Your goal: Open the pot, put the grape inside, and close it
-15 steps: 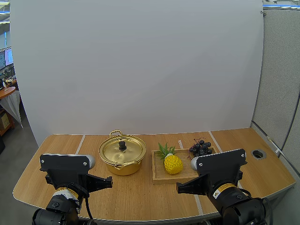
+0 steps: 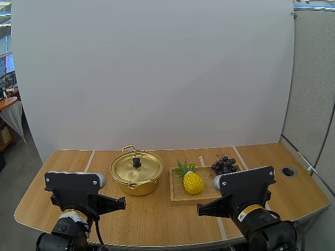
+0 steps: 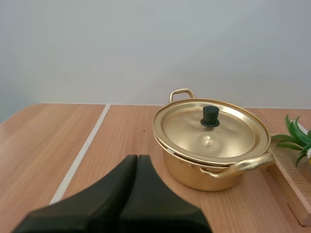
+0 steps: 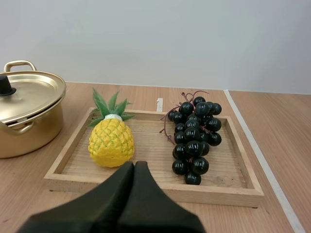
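The gold pot (image 2: pixel 136 178) stands on the wooden table (image 2: pixel 63 162), left of centre. Its lid (image 3: pixel 212 130) is seated on the rim, with the black knob (image 3: pixel 210 116) upright in the middle. One loop handle points far and the other near.

Just to the right of the pot, and not touching it, lies the wooden tray (image 4: pixel 71 148). The bunch of grapes (image 4: pixel 193 136) (dark, almost black, with reddish stems at its far end) lies in the right half of the tray. A yellow pineapple (image 4: pixel 111 141) with a green crown lies in the left half, apart from the grapes.

The left gripper (image 3: pixel 137 160) hangs at the near side of the table, facing the pot and well short of it. Its two fingers are pressed together into one dark wedge and hold nothing. The right gripper (image 4: pixel 134 166) hangs at the near edge of the tray, aimed between the pineapple and the grapes. Its fingers are likewise closed together and hold nothing.
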`<action>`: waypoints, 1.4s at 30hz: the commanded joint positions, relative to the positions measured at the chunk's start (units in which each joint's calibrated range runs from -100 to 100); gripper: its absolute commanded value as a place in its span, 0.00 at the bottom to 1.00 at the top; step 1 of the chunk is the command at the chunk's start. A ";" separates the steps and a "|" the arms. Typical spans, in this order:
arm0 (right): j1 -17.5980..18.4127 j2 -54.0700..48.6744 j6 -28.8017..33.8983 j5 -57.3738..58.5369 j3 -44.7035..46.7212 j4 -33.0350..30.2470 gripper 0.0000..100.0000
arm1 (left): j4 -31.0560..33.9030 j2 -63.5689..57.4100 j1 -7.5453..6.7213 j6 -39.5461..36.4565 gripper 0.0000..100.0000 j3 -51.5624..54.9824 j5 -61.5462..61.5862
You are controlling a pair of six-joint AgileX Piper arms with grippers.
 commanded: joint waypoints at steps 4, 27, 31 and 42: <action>-0.14 -0.32 0.08 -1.91 0.00 -0.32 0.00 | 0.40 -0.24 0.05 -0.55 0.00 -0.25 -1.26; -0.14 -0.32 -0.01 4.79 -36.87 -0.39 0.00 | 0.40 -0.24 0.05 1.05 0.00 -38.41 -1.41; -0.14 -0.32 -0.01 9.81 -43.79 -0.39 0.00 | 0.72 -0.24 0.05 1.05 0.00 -45.48 1.99; -0.14 -0.32 -0.01 35.01 -59.10 -0.39 0.00 | 0.72 -0.24 0.05 4.03 0.00 -58.90 28.63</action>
